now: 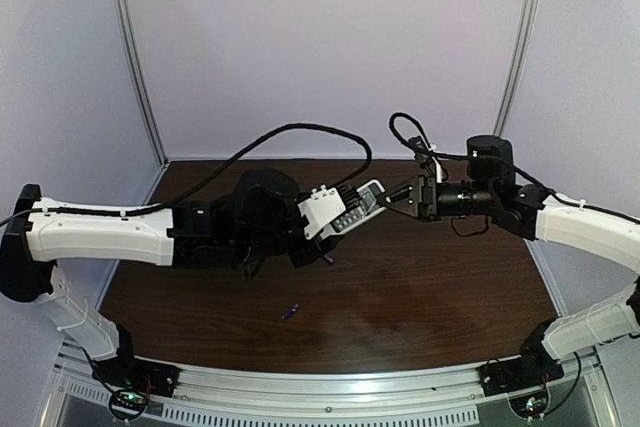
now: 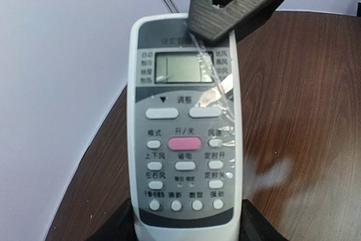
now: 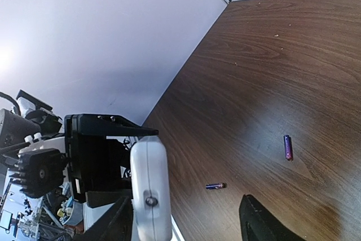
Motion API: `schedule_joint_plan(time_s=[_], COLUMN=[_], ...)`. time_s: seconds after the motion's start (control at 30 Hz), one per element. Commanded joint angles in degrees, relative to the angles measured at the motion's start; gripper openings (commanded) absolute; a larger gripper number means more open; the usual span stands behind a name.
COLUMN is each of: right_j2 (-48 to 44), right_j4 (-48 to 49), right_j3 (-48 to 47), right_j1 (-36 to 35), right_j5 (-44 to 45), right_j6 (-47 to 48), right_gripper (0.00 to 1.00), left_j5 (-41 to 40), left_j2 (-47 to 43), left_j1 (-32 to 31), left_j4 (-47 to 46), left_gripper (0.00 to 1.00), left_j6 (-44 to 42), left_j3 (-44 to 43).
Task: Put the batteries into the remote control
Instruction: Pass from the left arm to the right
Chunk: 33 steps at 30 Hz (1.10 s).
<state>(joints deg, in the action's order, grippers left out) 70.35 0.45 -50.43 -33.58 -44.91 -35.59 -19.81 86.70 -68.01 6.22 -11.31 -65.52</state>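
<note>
Above the table (image 1: 450, 317), at the centre of the overhead view, my left pincer (image 2: 189, 231) pinches the bottom end of the white remote (image 1: 352, 209), buttons facing its camera. My right pincer (image 3: 186, 218) stands spread around the top end (one finger just beside it, the other apart). One battery (image 3: 288, 147) lies on the wood at the right of the right wrist view, a second battery (image 3: 215, 185) lower, nearer the middle.

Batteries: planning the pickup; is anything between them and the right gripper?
Nothing visible. One battery and the other battery lie on the table, exposed below the right gripper, which is at the remote control.
</note>
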Motion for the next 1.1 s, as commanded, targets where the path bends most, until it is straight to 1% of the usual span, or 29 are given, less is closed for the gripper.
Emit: schedule_joint_plan(time_s=[0.0, 0.03, 0.13, 0.3, 0.33, 0.37, 0.4, 0.47, 0.53, 0.57, 0.6, 0.63, 0.73, 0.9, 1.0, 1.07], right_j2=[1.54, 1.86, 2.41, 2.34, 2.3, 2.27, 2.25, 2.1, 1.49, 0.95, 0.53, -0.04, -1.19, -3.71, -6.36, -7.3], right_j4=[2.15, 2.33, 3.22, 3.43, 3.42, 3.42, 3.05, 1.4, -1.66, -3.03, -4.4, -5.8, -9.4, -10.93, -9.05, -10.02], right_j3=[-2.01, -2.22, -2.64, -3.07, -3.15, -3.3, -3.68, -4.8, -6.5, -7.19, -7.91, -8.67, -10.43, -11.1, -10.08, -10.31], right_j1=[-1.12, -1.35, -2.07, -2.35, -2.36, -2.36, -2.36, -2.36, -2.28, -2.23, -2.13, -2.03, -1.73, -1.74, -1.75, -1.77], right_j5=[-0.97, -1.24, -3.21, -6.17, -6.74, -7.09, -7.34, -7.72, -7.6, -7.56, -7.42, -7.32, -7.2, -10.12, -11.37, -11.99], right_j6=[-0.61, -0.62, -0.25, 0.61, 0.69, 0.68, 1.02, 2.29, 5.05, 6.46, 7.86, 9.52, 13.85, 18.99, 20.34, 22.24], right_gripper=[0.6, 0.58, 0.45, 0.19, 0.11, 0.05, 0.0, 0.0, 0.0, 0.0, 0.0, 0.0, 0.0, 0.0, 0.0, 0.0], left_j5=[-1.41, -1.33, -0.49, -0.61, -0.58, -0.35, -0.16, 0.89, 3.34, 4.82, 6.69, 8.86, 16.29, 30.32, 37.88, 41.08], left_j2=[-0.15, -0.11, -0.04, -0.15, -0.18, -0.22, -0.4, -1.39, -3.39, -4.79, -6.02, -7.42, -10.58, -14.36, -15.72, -15.58], left_j1=[-1.23, -1.44, -1.64, -1.69, -1.68, -1.69, -1.69, -1.69, -1.6, -1.54, -1.45, -1.18, 0.45, 5.14, 8.61, 9.81], left_j4=[-4.33, -4.51, -4.82, -5.33, -5.48, -5.51, -5.37, -5.13, -5.19, -5.29, -5.41, -5.32, -4.4, -3.69, -4.07, -3.99], left_gripper=[0.27, 0.27, 0.27, 0.27, 0.28, 0.32, 0.39, 0.6, 0.78, 0.84, 0.94, 0.97, 0.97, 0.97, 0.92, 0.88], left_j6=[-2.4, -2.71, -2.84, -3.13, -3.19, -3.08, -2.79, -1.74, -1.17, -0.91, -0.47, 0.26, 3.37, 8.49, 11.03, 12.65], left_j3=[-0.58, -0.58, -0.58, -0.49, -0.45, -0.53, -0.57, -0.24, 0.91, 1.63, 2.43, 3.09, 4.79, 7.18, 7.99, 7.76])
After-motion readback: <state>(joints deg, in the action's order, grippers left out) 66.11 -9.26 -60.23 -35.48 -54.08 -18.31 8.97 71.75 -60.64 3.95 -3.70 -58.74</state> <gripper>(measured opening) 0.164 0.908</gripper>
